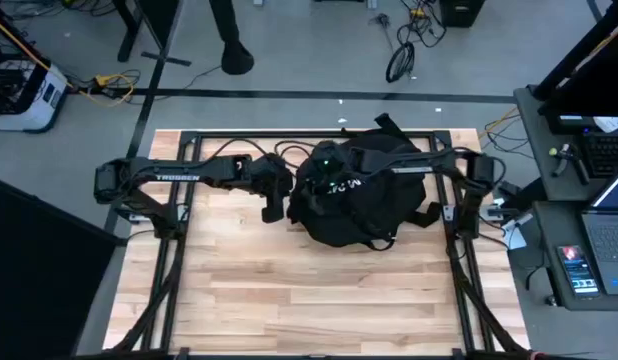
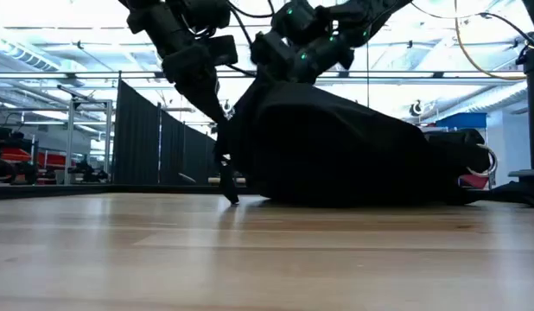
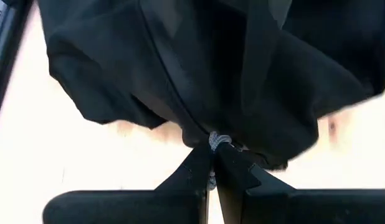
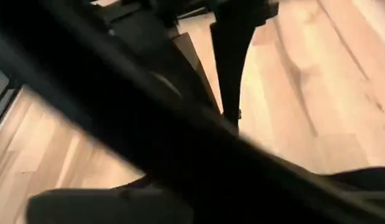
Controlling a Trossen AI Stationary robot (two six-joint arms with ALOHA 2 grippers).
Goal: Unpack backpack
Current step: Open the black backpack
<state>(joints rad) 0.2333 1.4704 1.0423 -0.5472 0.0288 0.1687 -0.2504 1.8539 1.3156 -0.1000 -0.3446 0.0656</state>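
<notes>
A: What can't I make out from here?
B: My right gripper [image 1: 334, 170] sits buried against the backpack [image 1: 354, 205], its fingers hidden. In my right wrist view, dark blurred shapes block about half the picture. The backpack's lettering is unreadable.

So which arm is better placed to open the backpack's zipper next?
Left. The left gripper is pinched on the zipper pull at the backpack's edge; the right gripper rests on top, fingers unseen.
</notes>
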